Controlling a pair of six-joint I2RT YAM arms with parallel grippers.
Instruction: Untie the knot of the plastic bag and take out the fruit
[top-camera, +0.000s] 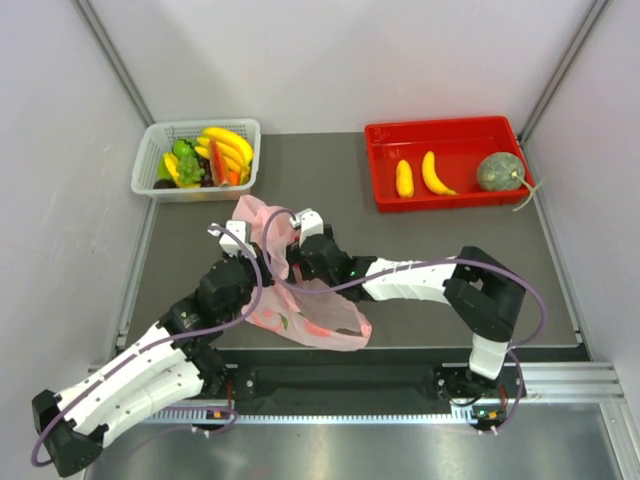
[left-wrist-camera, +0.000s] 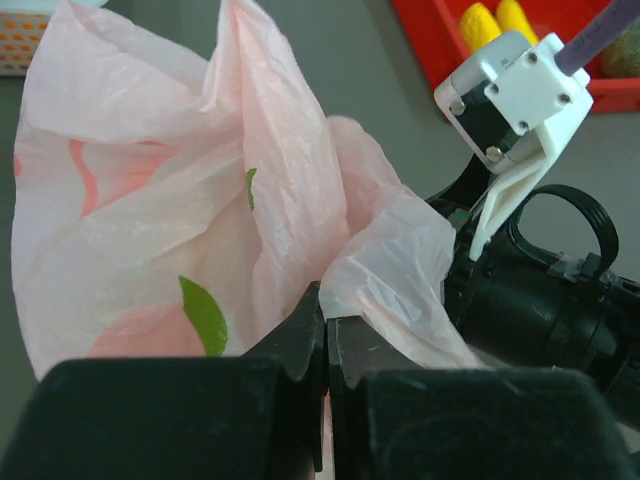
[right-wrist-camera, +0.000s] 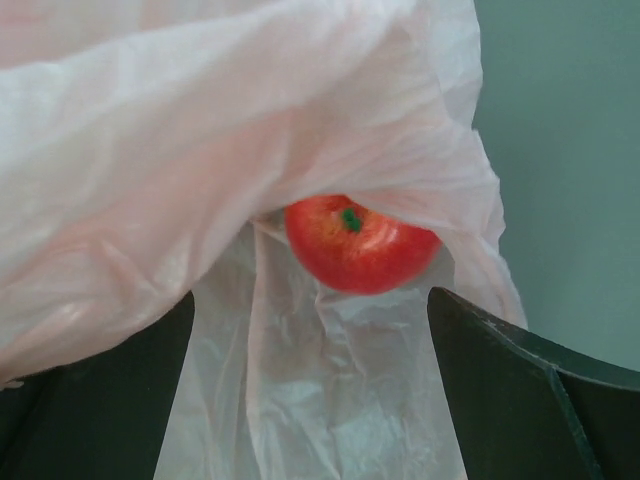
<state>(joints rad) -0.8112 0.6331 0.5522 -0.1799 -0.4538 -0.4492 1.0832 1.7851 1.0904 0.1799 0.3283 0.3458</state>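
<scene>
Red fruit ahead of right pincer

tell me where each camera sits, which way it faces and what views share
Top external: above and behind the arms, looking down on the table; both arms show.
Left wrist: on the left arm, looking past its shut left hand pinching the plastic bag; the right arm shows.
Right wrist: on the right arm, looking through its open right hand at a red fruit in the bag.
Shared: the bag in all three; the red tray in top and left wrist.
</scene>
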